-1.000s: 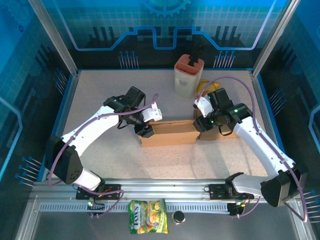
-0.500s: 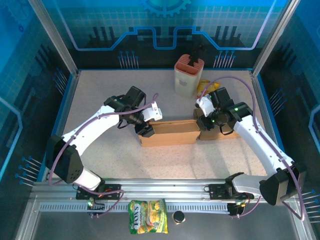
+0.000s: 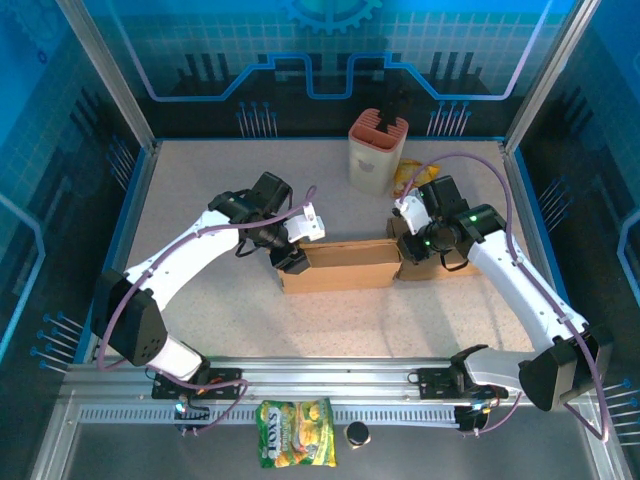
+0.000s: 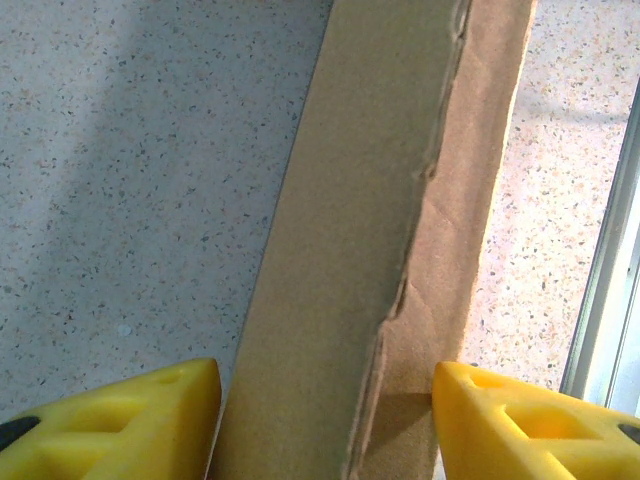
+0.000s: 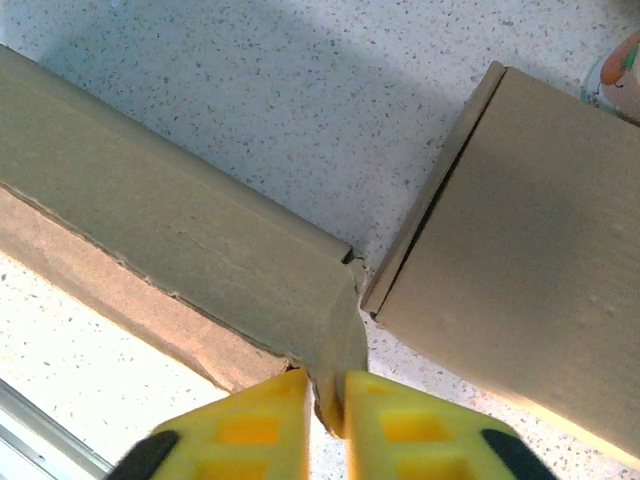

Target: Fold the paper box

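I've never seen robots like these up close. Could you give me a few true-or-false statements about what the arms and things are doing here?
1. The right gripper is pinched shut on a thin edge of the cardboard box. True.
2. The snack bag lies on the table beside the box. False: it lies on the near metal strip, in front of the arm bases.
3. The left gripper is at the box's left end, with cardboard between its fingers. True.
4. The pink container has tipped over. False: it stands upright near the back of the table.
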{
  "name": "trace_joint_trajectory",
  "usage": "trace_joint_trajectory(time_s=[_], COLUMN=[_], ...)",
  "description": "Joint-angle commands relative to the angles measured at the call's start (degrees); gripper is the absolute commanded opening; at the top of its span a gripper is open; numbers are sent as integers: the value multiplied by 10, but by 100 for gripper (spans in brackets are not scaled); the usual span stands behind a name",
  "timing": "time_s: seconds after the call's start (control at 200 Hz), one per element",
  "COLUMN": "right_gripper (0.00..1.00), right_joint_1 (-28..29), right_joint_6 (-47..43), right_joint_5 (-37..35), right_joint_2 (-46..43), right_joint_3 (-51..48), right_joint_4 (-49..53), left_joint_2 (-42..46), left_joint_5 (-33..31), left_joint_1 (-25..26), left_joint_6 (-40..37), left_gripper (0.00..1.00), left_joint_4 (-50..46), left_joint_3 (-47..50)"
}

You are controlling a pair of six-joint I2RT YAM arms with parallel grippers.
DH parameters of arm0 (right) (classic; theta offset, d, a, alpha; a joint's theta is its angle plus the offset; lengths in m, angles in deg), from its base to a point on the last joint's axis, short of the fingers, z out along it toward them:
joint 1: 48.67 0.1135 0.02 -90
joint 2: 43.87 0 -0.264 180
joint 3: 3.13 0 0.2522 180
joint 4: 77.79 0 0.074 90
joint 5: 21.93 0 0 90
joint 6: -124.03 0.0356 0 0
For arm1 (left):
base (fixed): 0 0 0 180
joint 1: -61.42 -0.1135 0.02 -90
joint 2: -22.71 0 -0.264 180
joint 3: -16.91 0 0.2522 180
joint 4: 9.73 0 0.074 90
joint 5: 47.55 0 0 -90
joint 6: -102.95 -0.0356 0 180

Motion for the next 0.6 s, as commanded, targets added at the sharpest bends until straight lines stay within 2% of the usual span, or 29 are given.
trace_joint_trajectory(time_s=[0.0,0.195,0.595], right_gripper=[11,0,0], right_joint_1=[-9,-6,8], right_joint_6=[15,72,199], right_joint_5=[16,29,56], right_joint_2=[-4,1,41], right_joint_3=[11,23,81], right_joint_4=[16,10,44], left_joint_2=[-5,-5,-4], left_joint_5=[18,20,23], left_joint_1=[-3,-4,-4], left_joint_6=[5,11,22], left_gripper=[58,57,56], left_joint_4=[-10,-9,-4], left_joint_3=[-10,-12,-7])
